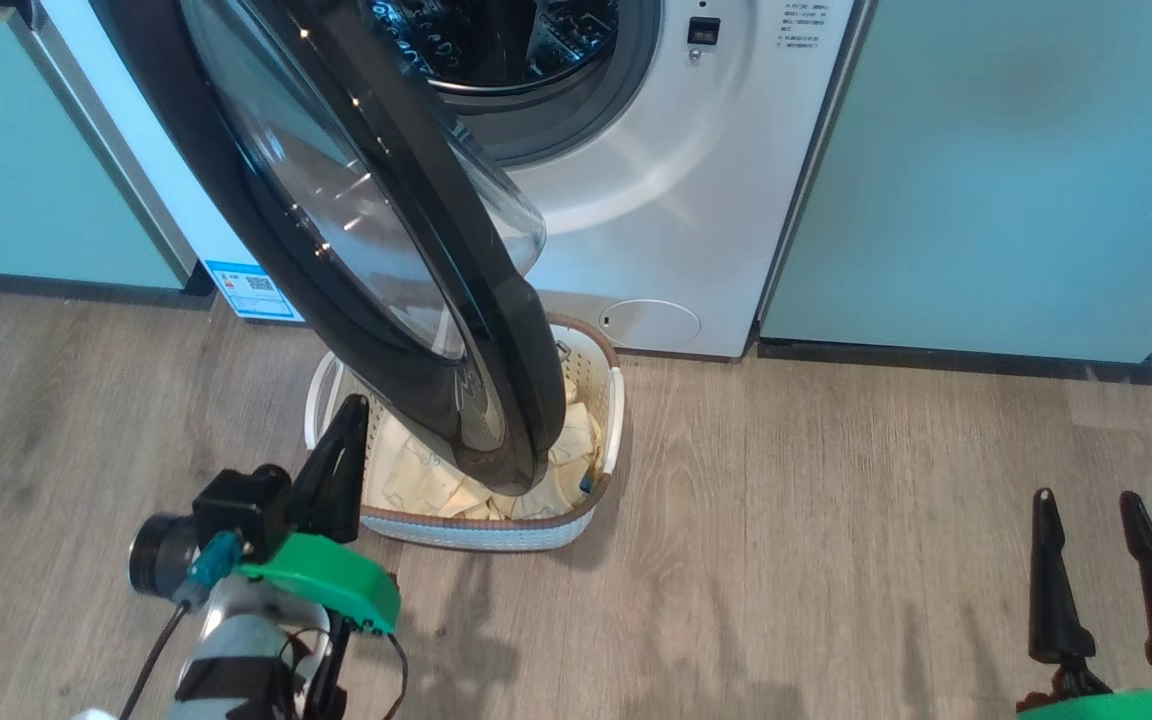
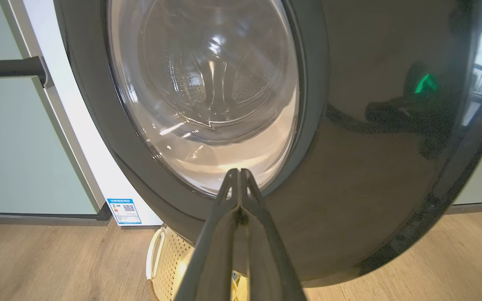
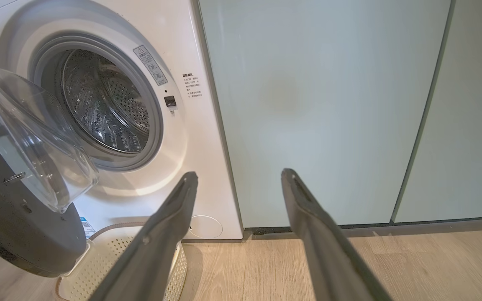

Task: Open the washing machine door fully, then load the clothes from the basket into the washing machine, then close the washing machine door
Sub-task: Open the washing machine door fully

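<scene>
The left end effector [image 1: 356, 405], pressed together and empty, is hovering beside the door [image 1: 496, 380]; hook its rim, swinging it wide.

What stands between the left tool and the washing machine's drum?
The partly open washing machine door; the left wrist view shows the shut left tool pointing at its glass.

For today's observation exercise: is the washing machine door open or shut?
Open: the washing machine door stands out over the basket, steel drum exposed.
</scene>
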You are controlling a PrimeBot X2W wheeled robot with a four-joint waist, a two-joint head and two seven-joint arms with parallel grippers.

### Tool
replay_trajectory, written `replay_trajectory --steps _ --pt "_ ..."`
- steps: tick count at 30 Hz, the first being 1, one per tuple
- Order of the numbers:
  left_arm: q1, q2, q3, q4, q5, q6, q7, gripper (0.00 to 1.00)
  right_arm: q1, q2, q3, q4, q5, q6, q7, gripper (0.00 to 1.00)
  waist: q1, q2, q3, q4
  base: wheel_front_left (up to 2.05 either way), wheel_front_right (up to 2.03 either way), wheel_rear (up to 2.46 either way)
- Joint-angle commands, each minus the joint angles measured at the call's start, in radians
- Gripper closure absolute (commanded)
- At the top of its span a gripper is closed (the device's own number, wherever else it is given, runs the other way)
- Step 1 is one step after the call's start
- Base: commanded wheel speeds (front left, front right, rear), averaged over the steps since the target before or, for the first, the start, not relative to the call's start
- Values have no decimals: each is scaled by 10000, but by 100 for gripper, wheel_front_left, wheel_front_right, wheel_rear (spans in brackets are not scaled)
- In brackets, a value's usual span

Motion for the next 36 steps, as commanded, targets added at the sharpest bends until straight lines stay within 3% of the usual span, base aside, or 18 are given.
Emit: replay_trajectory --steps 1,7,12,18,23,29,36 --pt "-258 184 317 -277 44 32 -53 100 -152 -80 171 -314 24 -29 -95 0 0 -1 -4 -1 0 0 0" --pt "-334 223 307 -281 95 58 -53 100 -123 -80 123 -287 88 -29 -95 0 0 -1 -30 2 0 0 0" --pt "-716 428 498 -942 348 395 -53 100 -85 -80 78 -199 121 -29 -95 0 0 -1 -99 46 0 0 0" --pt "-1450 699 906 -2746 749 1067 -53 100 -65 -80 18 -186 132 -29 -95 0 0 -1 -133 101 0 0 0" --pt "-2147 805 1020 -4417 890 1314 -53 100 -121 -80 -37 -221 124 -29 -95 0 0 -1 -101 101 0 0 0" --pt "-3076 657 112 -6132 844 965 -31 100 -206 -80 -30 -210 71 -29 -95 0 0 -1 -88 48 0 0 0" --pt "-3078 183 -2482 -6400 -65 89 1277 100 -244 -80 9 -197 28 -29 -95 0 0 -1 -106 -117 0 0 0"
